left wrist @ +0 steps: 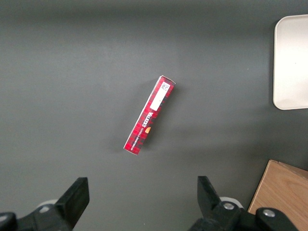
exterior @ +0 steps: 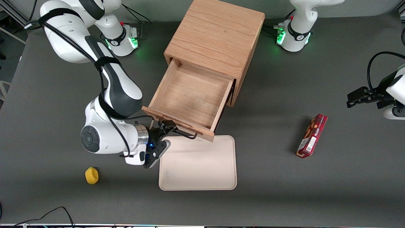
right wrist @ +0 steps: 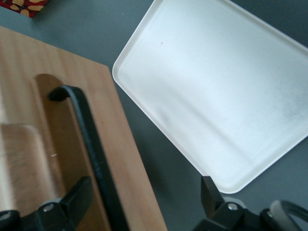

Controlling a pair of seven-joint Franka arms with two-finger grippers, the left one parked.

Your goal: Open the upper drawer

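Observation:
The upper drawer (exterior: 190,95) of the wooden cabinet (exterior: 215,34) stands pulled far out, showing its plain, empty wooden inside. Its thin black bar handle (exterior: 186,135) is on the drawer front, over the edge of a beige tray. My gripper (exterior: 166,130) is in front of the drawer front at the handle's end toward the working arm. In the right wrist view the gripper (right wrist: 144,197) is open, with the handle (right wrist: 89,134) and the drawer front's edge (right wrist: 125,159) between its spread fingers. The handle lies close to one finger (right wrist: 79,195). The lower drawer is hidden beneath the upper one.
A beige tray (exterior: 197,163) lies on the table just in front of the open drawer, nearer the front camera; it also shows in the right wrist view (right wrist: 216,91). A yellow object (exterior: 91,175) lies near the working arm. A red box (exterior: 312,136) lies toward the parked arm's end.

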